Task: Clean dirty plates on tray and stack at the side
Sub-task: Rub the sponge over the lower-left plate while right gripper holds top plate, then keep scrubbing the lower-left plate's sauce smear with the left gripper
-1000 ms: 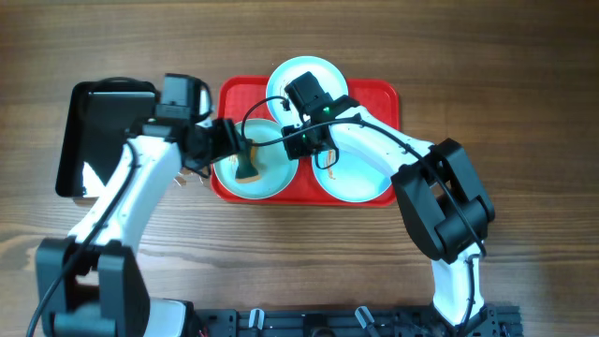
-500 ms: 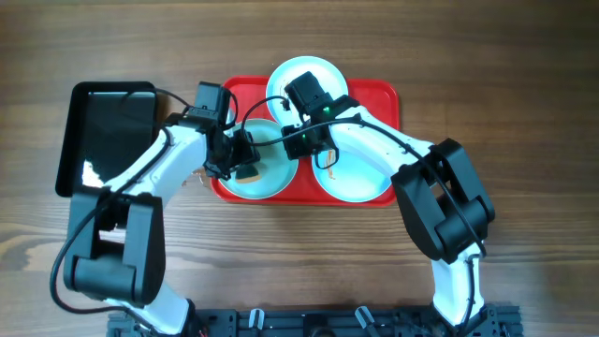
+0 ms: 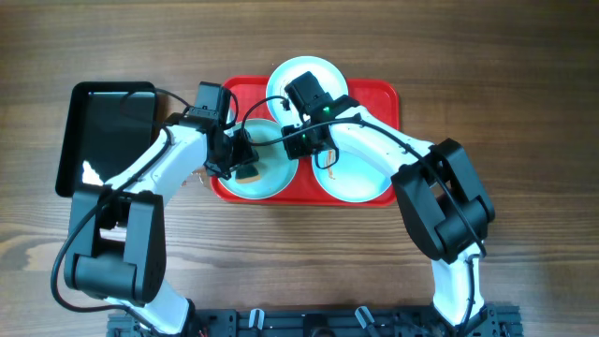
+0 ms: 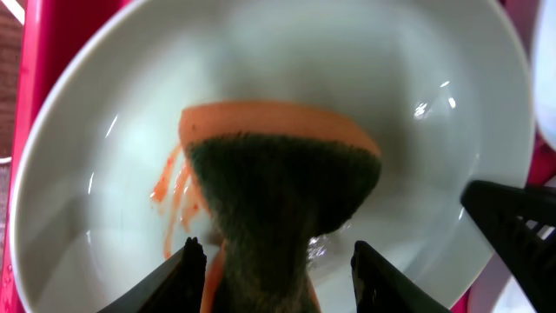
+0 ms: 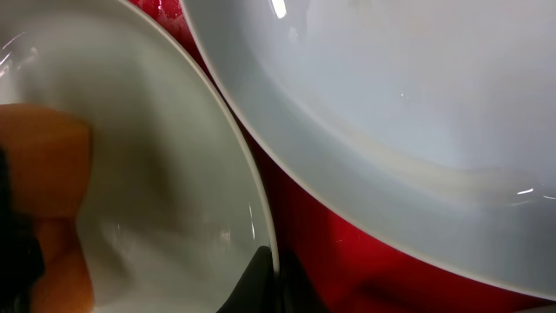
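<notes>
The red tray (image 3: 384, 98) holds three pale-blue plates: one at the back (image 3: 304, 75), one front left (image 3: 267, 183) and one front right (image 3: 360, 183). My left gripper (image 3: 239, 159) is closing on an orange sponge with a green scouring face (image 3: 247, 171). In the left wrist view the gripper's open jaws are around the sponge (image 4: 278, 191) on the front-left plate (image 4: 434, 130), beside an orange smear (image 4: 169, 187). My right gripper (image 3: 298, 142) is shut on that plate's rim. The right wrist view shows the gripper (image 5: 271, 261), this plate (image 5: 156, 156) and a second plate (image 5: 391, 87) at upper right.
A smaller black rectangular tray (image 3: 108, 136) lies on the wooden table (image 3: 505, 84) to the left of the red tray. Both arms reach over the red tray.
From one second to half a second ago my left arm swung in and its gripper moved right, over the front-left plate with the sponge. Since then the left gripper has hardly moved and its jaws are still closing. The right arm stayed still.
</notes>
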`<state>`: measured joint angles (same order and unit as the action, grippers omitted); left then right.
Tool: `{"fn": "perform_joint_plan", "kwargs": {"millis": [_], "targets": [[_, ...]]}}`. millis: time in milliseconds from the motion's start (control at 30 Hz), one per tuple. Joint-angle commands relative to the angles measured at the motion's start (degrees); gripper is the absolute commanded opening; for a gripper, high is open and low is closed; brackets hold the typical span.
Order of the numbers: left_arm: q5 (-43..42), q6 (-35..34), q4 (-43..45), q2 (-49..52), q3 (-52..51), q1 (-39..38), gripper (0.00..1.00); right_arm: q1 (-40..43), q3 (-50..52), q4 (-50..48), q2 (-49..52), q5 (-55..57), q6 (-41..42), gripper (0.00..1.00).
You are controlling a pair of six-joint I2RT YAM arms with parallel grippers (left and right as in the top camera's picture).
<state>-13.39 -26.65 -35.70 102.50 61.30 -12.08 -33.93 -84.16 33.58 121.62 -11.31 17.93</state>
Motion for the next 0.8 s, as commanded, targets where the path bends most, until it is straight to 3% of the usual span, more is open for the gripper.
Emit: {"fn": "perform_joint_plan", "kwargs": {"millis": [0, 100, 400, 567, 767], "targets": [[-0.5, 2.3, 0.8, 0.3, -0.5, -0.1, 0.51, 0.1, -1.5, -0.1, 1.0, 0.8, 0.3, 0.05], [-0.5, 2.3, 0.8, 0.3, -0.5, -0.1, 0.43, 0.1, -1.5, -0.1, 1.0, 0.8, 0.2, 0.05], [-0.5, 2.2, -0.3, 0.0, -0.5, -0.1, 0.04, 0.1, -1.5, -0.1, 1.0, 0.8, 0.2, 0.05], [-1.0, 2.2, -0.3, -2.0, -0.5, -0.2, 0.04, 0.1, -1.5, -0.2, 1.0, 0.8, 0.3, 0.05], [-7.2, 2.2, 0.9, -3.1, -0.5, -2.3, 0.04, 0.1, -1.5, -0.5, 1.0, 0.8, 1.0, 0.05]]}}
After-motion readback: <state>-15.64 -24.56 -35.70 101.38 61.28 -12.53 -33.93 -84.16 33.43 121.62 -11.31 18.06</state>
